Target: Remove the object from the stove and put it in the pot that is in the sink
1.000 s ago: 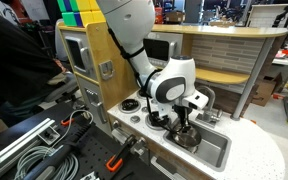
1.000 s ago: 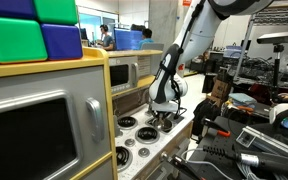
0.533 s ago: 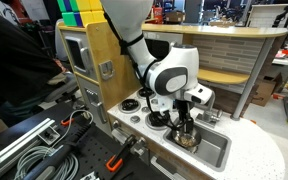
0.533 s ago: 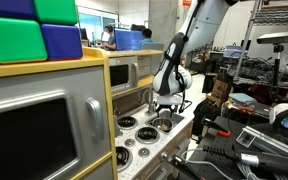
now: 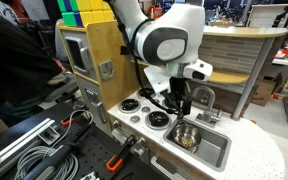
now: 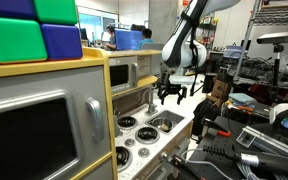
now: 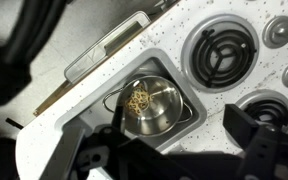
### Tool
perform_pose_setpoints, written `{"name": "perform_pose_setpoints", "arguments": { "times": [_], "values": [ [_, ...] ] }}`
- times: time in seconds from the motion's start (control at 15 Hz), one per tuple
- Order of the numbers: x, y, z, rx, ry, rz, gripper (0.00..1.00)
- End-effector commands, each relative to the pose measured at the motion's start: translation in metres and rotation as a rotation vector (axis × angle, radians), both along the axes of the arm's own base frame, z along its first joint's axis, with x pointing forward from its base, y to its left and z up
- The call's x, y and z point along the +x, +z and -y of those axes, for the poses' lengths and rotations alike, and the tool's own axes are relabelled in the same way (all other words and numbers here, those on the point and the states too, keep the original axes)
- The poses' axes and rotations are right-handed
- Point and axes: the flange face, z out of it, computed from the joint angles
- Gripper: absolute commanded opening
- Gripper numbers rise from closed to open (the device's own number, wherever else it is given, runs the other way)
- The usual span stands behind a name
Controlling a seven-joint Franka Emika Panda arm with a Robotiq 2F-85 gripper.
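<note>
A: Your arm (image 5: 164, 40) is the biggest thing in shot: white, bulky, towering over the sink (image 5: 216, 150).

B: Next in size is the stove (image 5: 142, 113), right beside that sink on the same counter. It has a white speckled top and black burners (image 7: 219, 48) ringed in silver.

A: Any of the burners occupied?

B: The ones the wrist view shows next to the sink are bare. Now the sink itself: a silver basin with the curved grey faucet (image 5: 206, 98) standing at its far rim.

A: And what's in the sink?

B: The pot (image 7: 159, 110), round shiny steel, sitting upright inside the basin and narrower than it.

A: And in the pot?

B: That's where your object (image 7: 137, 101) is, a small yellowish-tan lump lying on the pot's floor towards one side. It's too small to make out more.

A: What about your gripper (image 6: 171, 97)?

B: It hangs above the sink, well clear of the pot's rim. The fingers (image 6: 161, 98) are spread apart with nothing between them, and in the wrist view you look straight down past the dark fingertips into the pot.
</note>
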Motion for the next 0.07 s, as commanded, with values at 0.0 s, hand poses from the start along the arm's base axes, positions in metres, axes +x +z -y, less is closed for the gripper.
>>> {"name": "perform_pose_setpoints", "arguments": {
  "times": [0.0],
  "values": [
    [-0.0077, 0.0117, 0.0021, 0.006, 0.004, -0.013, 1.0]
  ]
}}
